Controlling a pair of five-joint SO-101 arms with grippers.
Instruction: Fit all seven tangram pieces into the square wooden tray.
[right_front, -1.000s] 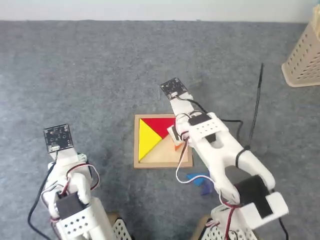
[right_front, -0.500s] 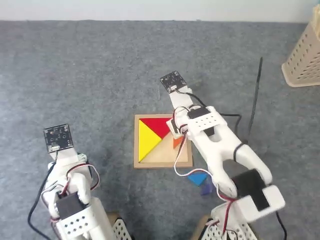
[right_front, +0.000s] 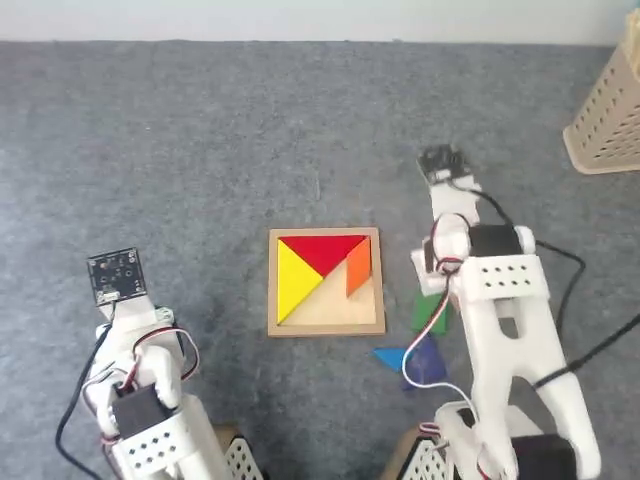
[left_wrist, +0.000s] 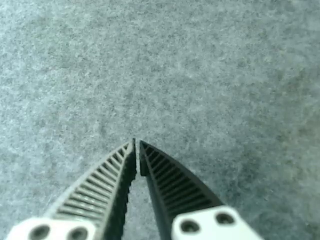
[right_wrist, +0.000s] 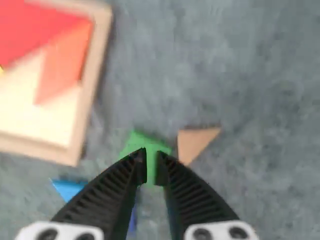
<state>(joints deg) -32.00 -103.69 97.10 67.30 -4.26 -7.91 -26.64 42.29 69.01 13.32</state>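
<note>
The square wooden tray (right_front: 326, 326) lies mid-table and holds a red triangle (right_front: 322, 250), a yellow triangle (right_front: 291, 281) and an orange piece (right_front: 358, 268). To its right on the carpet lie a green piece (right_front: 428, 312), a blue piece (right_front: 394, 355) and a dark blue piece (right_front: 426, 364). My right gripper (right_wrist: 150, 159) is slightly open and hangs just over the green piece (right_wrist: 144, 143), beside a tan triangle (right_wrist: 195, 142). The right wrist view also catches the tray (right_wrist: 93, 97) and orange piece (right_wrist: 61, 66). My left gripper (left_wrist: 136, 146) is shut over bare carpet at the near left.
A beige perforated container (right_front: 606, 108) stands at the far right edge. The right arm (right_front: 496, 290) covers part of the loose pieces. The left arm (right_front: 135, 385) stays near the front left. Grey carpet surrounds the tray.
My right arm has swung from over the tray to its right side, leaving the orange piece in the tray. The left arm has not moved.
</note>
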